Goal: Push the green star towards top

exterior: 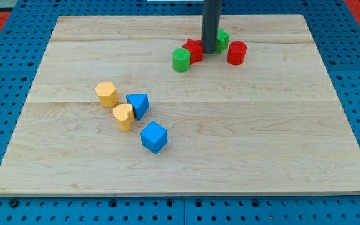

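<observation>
Partly hidden green star behind my tip.

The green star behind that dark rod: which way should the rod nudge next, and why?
Probably a short push toward the view's top. My tip sits at the green star block, partly hiding it, with the red star block to its left and bare wooden board beyond.

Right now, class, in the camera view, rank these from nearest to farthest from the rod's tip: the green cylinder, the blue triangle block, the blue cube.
Measured from my tip:
1. Green cylinder, just to the view's left of it, near the top.
2. Blue triangle block, lower and further left, mid-board.
3. Blue cube, lowest, towards the view's bottom.
</observation>
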Controlling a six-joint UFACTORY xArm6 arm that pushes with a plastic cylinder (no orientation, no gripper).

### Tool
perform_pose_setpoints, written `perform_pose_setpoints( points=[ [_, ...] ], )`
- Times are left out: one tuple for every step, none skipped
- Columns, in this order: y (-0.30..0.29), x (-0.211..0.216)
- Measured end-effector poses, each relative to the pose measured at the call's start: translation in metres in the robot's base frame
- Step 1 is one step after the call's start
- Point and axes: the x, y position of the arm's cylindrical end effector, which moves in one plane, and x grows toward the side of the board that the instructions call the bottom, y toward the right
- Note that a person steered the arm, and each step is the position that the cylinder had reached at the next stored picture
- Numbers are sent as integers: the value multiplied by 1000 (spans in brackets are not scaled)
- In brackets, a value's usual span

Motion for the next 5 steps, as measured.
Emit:
perform_pose_setpoints(
  points=[
    [15, 12],
    [16, 28],
    [35, 19],
    [28, -6],
    [36, -36]
  ],
)
